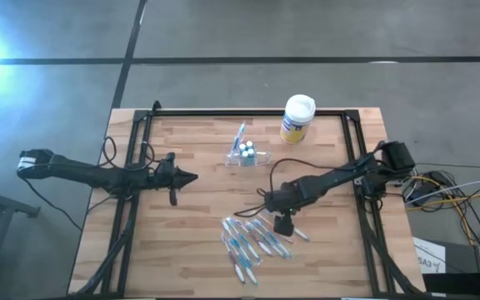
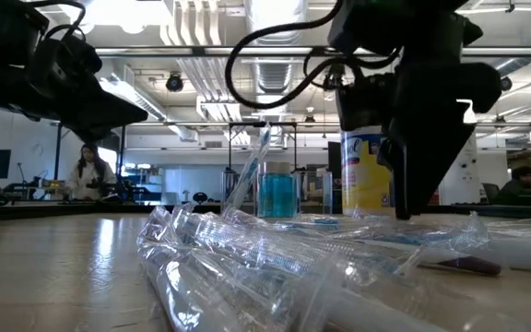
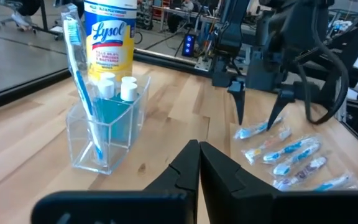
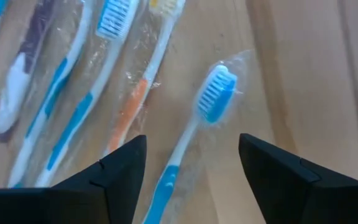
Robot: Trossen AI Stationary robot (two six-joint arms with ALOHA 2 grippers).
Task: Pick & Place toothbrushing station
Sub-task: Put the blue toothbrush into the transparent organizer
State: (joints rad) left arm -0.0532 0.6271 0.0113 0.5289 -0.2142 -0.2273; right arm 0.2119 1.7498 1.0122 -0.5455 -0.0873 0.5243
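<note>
The right gripper (image 4: 191,171) stood partly open and empty, its two dark fingers (image 4: 114,171) set either side of a blue-and-white toothbrush sealed in clear plastic wrap (image 4: 194,130), which lay flat on the wooden table (image 1: 182,250). The handle ran between the fingers; the tips had not yet reached the wood. Just beside it lay the rest of the heap of wrapped toothbrushes (image 1: 252,242), some blue, one orange-handled, packed close and partly overlapping.

The brush looked light, thin and fairly stiff, but its loose, glossy film would likely be slippery and could slide or crumple under the pads. The mid-handle seemed the soundest place to pinch, squarely across its width, clear of the bristle head and of the neighbouring packets, so that only one came up.

Its destination, the small clear plastic cup (image 1: 247,155), stood well apart toward the back of the table, already holding an upright blue toothbrush and white-capped tubes, near the yellow canister with a white lid (image 1: 297,118). The cup looked light and easy to tip.

The left gripper (image 1: 188,177) waited closed and empty, short of the cup.
</note>
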